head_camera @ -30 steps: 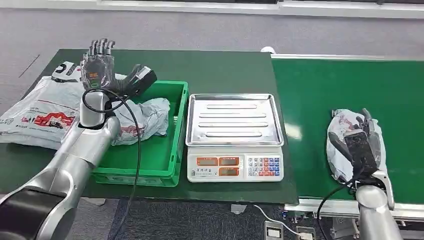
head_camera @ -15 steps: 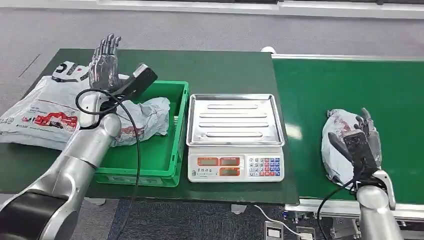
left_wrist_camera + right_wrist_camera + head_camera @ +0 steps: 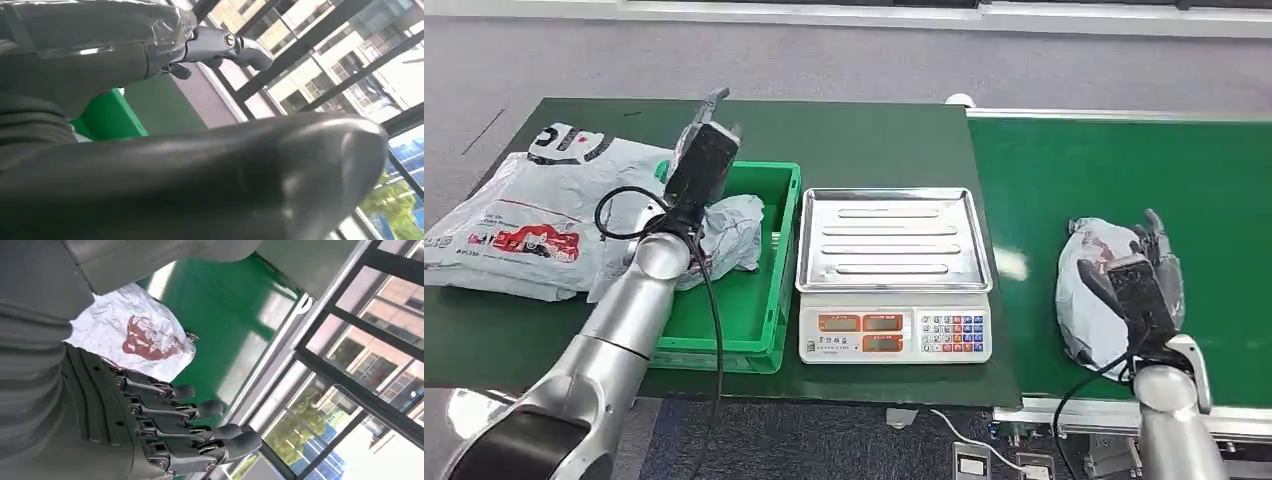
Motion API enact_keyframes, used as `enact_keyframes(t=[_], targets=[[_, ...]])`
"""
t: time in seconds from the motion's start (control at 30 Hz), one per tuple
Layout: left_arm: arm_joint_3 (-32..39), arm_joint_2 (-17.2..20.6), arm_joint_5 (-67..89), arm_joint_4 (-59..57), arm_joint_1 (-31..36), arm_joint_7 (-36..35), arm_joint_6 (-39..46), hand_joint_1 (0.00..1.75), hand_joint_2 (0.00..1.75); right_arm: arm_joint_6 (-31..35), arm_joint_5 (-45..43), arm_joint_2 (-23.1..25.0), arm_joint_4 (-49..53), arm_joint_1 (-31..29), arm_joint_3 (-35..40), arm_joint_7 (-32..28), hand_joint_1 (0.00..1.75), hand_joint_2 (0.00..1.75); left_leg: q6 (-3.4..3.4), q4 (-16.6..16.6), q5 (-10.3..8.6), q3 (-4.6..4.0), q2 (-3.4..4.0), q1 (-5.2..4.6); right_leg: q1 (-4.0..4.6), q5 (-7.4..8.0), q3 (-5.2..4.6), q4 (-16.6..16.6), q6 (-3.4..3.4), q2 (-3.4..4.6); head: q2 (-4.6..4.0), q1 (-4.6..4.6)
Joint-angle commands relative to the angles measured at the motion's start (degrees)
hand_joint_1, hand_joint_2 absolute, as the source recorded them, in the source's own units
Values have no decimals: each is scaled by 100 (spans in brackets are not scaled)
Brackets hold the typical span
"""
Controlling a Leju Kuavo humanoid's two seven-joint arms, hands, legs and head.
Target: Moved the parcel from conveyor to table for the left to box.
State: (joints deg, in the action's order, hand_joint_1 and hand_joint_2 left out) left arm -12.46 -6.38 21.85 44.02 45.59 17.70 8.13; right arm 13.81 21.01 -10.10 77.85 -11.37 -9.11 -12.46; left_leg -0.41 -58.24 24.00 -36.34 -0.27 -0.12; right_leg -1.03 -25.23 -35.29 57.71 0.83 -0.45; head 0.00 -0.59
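Now, from the head view, the parcel (image 3: 1096, 290) is seen lying on the belt (image 3: 1124, 180), just by the right hand (image 3: 1146, 285). That hand is spread beside it — nothing is held yet. To do this step well, the fingers should be closed round the soft bag before it is lifted over to the table (image 3: 864, 140). The left hand (image 3: 707, 150) is raised above the bin (image 3: 759, 300); it is spread.

From the right wrist, the fingers (image 3: 200, 427) are seen apart, with the parcel (image 3: 135, 335) close beside them.

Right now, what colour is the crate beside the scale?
Bright green crate; clearest in the head view.
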Motion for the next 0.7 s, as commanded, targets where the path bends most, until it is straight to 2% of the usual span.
enact_keyframes(t=[0.03,0.2,0.23,0.47,0.5,0.7], targets=[[14,-556,-604,-348,277,-86,-364,0,0,150,178,381,-668,-607,85,94,0,175,-3,9,8,31,13,10,10,0,32,-19,-7,15,0,0],[84,-591,-922,-530,384,-117,-624,0,0,158,197,359,-687,-489,61,46,0,175,-3,3,10,25,5,10,10,-3,29,-13,-6,6,0,0],[62,-581,-935,-576,384,-103,-676,0,175,168,202,371,-699,-467,65,24,0,175,-4,7,11,33,8,11,12,-2,38,-19,-8,9,0,0],[-153,-667,-810,-638,515,-124,-631,0,175,199,189,371,-532,-434,-52,29,0,175,-5,6,9,31,1,12,13,-3,37,-17,-10,2,0,0],[-133,-680,-856,-640,519,-157,-666,0,0,187,187,361,-511,-416,-65,43,0,175,-4,1,7,18,0,8,8,-3,20,-7,-7,1,0,0],[-131,-670,-856,-642,517,-157,-666,0,0,186,187,357,-515,-415,-68,43,0,175,-2,1,4,11,1,5,5,-1,11,-6,-4,2,0,0]])
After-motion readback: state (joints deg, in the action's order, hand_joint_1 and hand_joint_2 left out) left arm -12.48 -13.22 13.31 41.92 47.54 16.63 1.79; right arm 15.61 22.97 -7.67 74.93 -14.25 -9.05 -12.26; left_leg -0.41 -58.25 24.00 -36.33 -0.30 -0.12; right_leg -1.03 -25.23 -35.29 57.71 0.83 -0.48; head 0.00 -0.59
